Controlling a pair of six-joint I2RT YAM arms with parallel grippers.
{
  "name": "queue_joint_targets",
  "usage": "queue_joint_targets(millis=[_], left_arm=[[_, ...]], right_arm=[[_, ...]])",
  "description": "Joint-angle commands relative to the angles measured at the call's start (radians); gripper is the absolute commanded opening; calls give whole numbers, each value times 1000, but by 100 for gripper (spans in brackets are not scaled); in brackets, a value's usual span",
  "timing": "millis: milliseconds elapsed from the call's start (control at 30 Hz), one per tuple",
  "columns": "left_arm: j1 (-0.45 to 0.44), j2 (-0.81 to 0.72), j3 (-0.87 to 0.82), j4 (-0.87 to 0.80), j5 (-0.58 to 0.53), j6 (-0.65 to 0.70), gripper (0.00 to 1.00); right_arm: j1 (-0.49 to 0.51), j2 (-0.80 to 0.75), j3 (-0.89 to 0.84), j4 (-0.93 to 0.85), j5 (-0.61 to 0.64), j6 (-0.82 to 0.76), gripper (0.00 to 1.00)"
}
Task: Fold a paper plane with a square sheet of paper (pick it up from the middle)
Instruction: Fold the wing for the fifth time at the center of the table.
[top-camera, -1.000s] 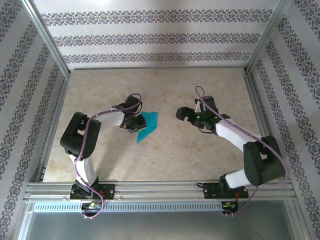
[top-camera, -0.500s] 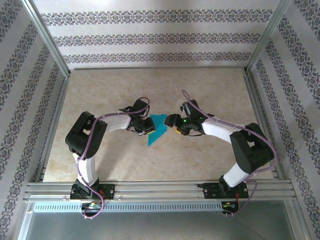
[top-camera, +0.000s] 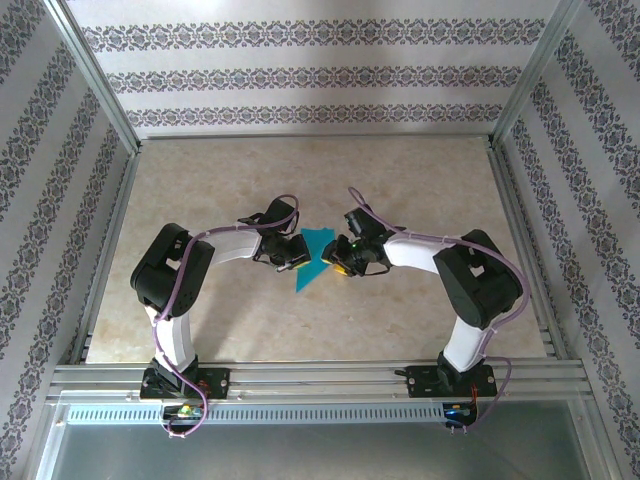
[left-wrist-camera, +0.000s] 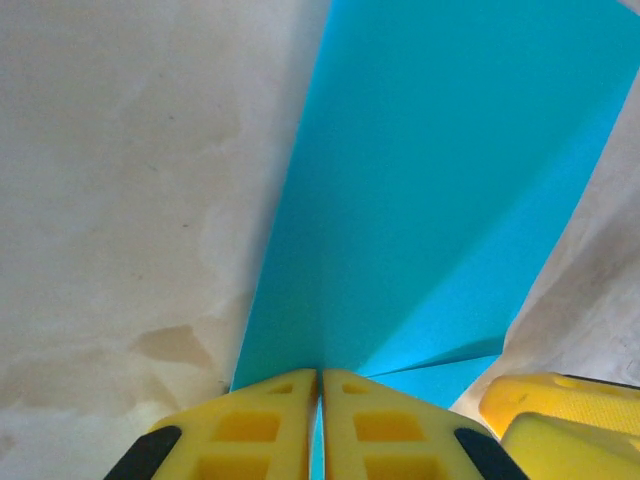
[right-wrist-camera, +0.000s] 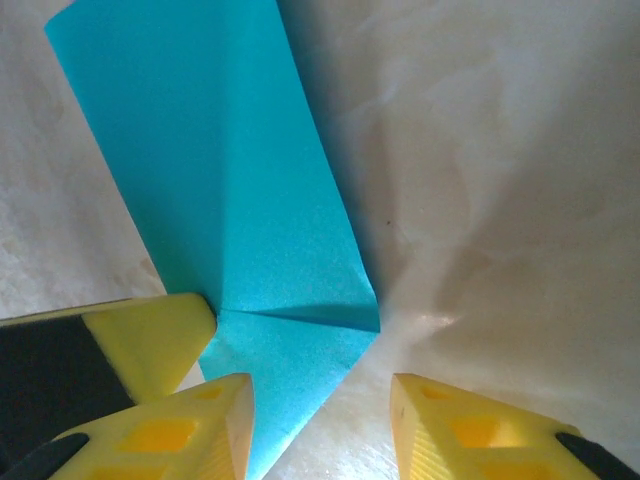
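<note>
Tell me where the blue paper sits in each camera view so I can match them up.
Top external: the blue paper sits mid-frame, between the left gripper and the right gripper.
Left wrist: the paper spans centre to upper right, pinched at the bottom.
Right wrist: the paper runs from upper left to bottom centre.
Shared landmark: the left gripper's yellow fingers on the paper's edge.

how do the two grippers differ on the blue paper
The left gripper is shut, pinching the blue paper; the right gripper is open, part of the paper lying in its gap. The left gripper is at the paper's left side, the right gripper at its right. Both have yellow fingers.
</note>
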Motion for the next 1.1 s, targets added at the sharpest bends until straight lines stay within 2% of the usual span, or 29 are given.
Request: queue_joint_targets(millis=[0,333,833,1067], left_arm=[[-2,14,-35,-17,-37,-10,12],[0,13,-40,-10,-33,-7,12],[5,14,-62,17,-27,-21,12],[30,13,-116,94,24,-53,12]], right_arm=[[12,17,37,-45,51,14,40],[12,54,82,-98,87,-1,38],[19,90,119,-89,46,-40,29],[26,90,116,-69,28,-44,28]])
